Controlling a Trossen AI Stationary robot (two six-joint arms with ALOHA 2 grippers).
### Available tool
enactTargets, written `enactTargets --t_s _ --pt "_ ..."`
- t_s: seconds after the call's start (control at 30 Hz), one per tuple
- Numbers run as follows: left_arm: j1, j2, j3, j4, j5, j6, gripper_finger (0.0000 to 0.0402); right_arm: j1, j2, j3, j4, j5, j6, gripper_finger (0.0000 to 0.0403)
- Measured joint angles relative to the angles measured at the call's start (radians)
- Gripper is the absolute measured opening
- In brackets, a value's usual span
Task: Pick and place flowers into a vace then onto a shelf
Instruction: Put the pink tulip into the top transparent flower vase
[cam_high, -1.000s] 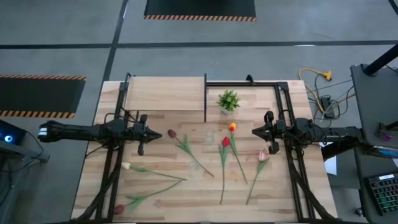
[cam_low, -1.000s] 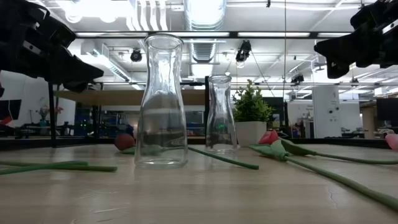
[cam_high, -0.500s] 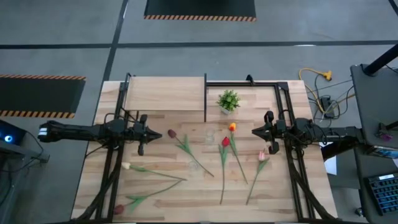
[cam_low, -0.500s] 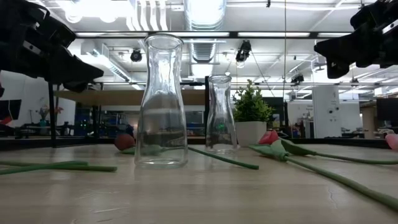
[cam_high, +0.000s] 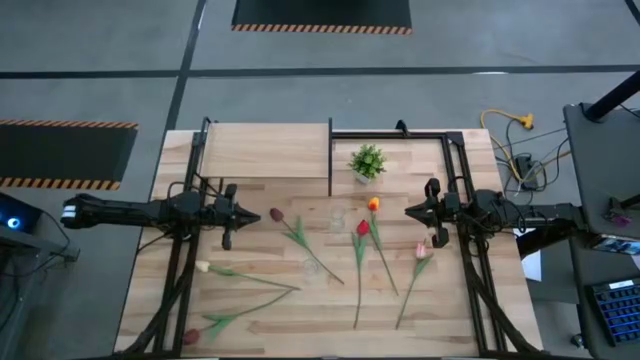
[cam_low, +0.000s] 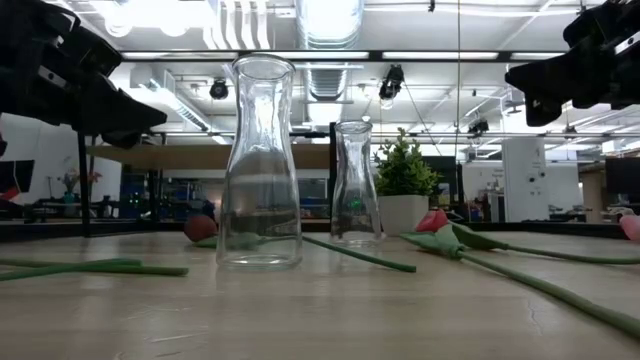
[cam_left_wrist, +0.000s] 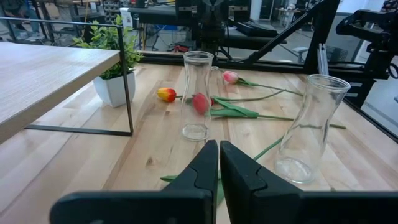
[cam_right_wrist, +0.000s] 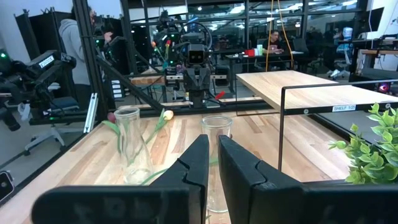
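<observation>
Several tulips lie flat on the wooden table: a dark red one (cam_high: 277, 215), an orange-yellow one (cam_high: 373, 205), a red one (cam_high: 362, 228), a pink one (cam_high: 422, 250), a cream one (cam_high: 203, 267) and another dark red one (cam_high: 190, 337). Two clear glass vases stand upright mid-table, the nearer (cam_low: 260, 165) and the farther (cam_low: 355, 185). The shelf (cam_high: 265, 150) stands at the far left. My left gripper (cam_high: 258, 213) hovers shut at the table's left, pointing at the vases (cam_left_wrist: 198, 93). My right gripper (cam_high: 408, 211) hovers shut at the right, facing it.
A small potted green plant (cam_high: 367, 162) stands just right of the shelf, behind the vases. Black frame rails (cam_high: 465, 260) run along both sides of the table. A person (cam_right_wrist: 78, 37) stands in the room beyond the table.
</observation>
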Motion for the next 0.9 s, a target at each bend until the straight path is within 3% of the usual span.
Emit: enactTargets --t_s 0.67,0.9 --pt "0.000 0.000 0.000 0.000 0.005 0.000 0.0000 0.000 0.000 0.000 0.000 0.000 -0.001 0.0028" --pt "0.000 0.000 0.000 0.000 0.005 0.000 0.0000 0.000 0.000 0.000 0.000 0.003 -0.144 0.0028"
